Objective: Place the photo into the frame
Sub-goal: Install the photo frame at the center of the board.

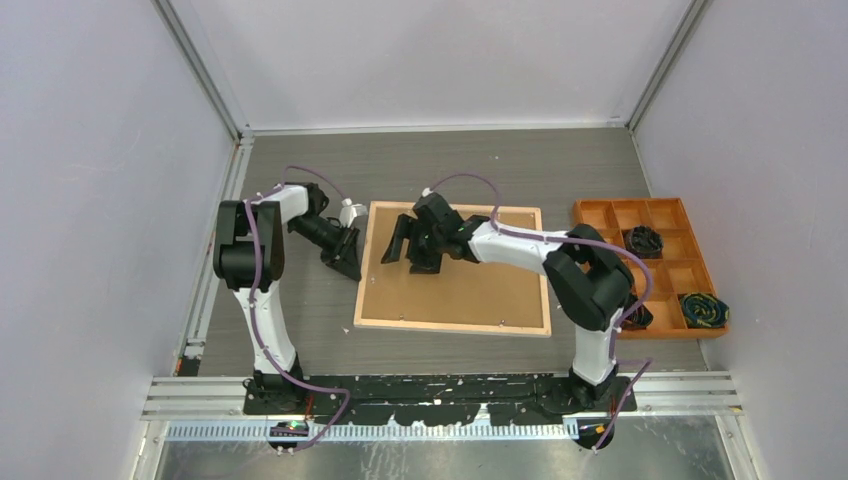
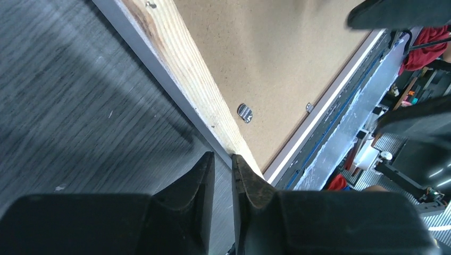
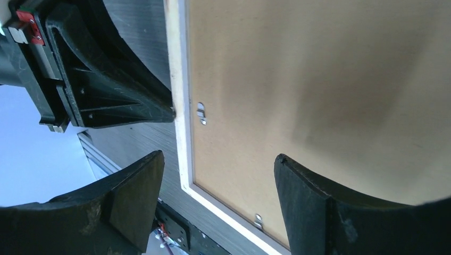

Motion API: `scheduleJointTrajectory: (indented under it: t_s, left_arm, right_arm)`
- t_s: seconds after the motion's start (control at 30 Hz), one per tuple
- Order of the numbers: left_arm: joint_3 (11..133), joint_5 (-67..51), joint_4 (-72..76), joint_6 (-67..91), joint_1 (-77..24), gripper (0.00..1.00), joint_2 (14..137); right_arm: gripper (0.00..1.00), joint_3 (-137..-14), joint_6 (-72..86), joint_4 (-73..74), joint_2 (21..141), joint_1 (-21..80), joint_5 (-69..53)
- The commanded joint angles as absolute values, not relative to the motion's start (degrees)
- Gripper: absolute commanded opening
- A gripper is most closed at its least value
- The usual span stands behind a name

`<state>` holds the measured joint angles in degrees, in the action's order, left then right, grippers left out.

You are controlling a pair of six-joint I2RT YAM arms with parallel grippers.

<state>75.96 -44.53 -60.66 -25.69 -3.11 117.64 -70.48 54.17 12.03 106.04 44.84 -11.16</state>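
Observation:
The frame point(image 1: 452, 327) lies back-up in the middle of the table, its light wood rim around a plain brown backing board point(image 1: 470, 285). The photo is not in view. My left gripper point(image 1: 345, 260) is at the frame's left edge; in the left wrist view its jaws point(image 2: 223, 159) stand almost together with nothing between them, tips at the wood rim point(image 2: 181, 58). My right gripper point(image 1: 410, 250) hovers open and empty over the board's upper left; in the right wrist view point(image 3: 218, 164) it spans the frame's white rim point(image 3: 178, 79) and the board point(image 3: 319, 79).
An orange compartment tray point(image 1: 600, 215) stands at the right with dark coiled items point(image 1: 643, 240) in some cells. Small metal tabs point(image 2: 244, 112) point(image 3: 201, 113) sit along the board's edge. Grey walls close the table on three sides.

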Motion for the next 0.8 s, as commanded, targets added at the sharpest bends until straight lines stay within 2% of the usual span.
scheduleJointTrajectory:
  t_s: [0.0,0.17,0.53,0.7,0.77]
  left_arm:
    - [77.60,-44.51,-59.28,-25.27,-3.09,0.18,118.74]
    - [77.18,-42.92,-57.87,-23.92,-3.12,0.13,118.88]
    - [76.76,-42.33,-57.58,-24.00,-3.10,0.10,118.91]
    - [76.69,-42.24,-57.56,-23.93,-3.09,0.09,118.94]
    - [76.69,-42.14,-57.57,-24.02,-3.12,0.09,118.92]
  right_arm:
    - [0.79,-75.28,57.75,3.88,110.10,47.98,-12.77]
    - [0.79,-79.64,58.18,3.00,115.39,50.06,-13.51]
    - [0.77,-80.93,59.09,1.01,118.82,51.00,-13.81]
    - [0.63,-80.80,59.58,0.19,120.17,51.06,-13.97]
    - [0.53,-80.89,59.69,0.20,120.51,51.02,-14.01]
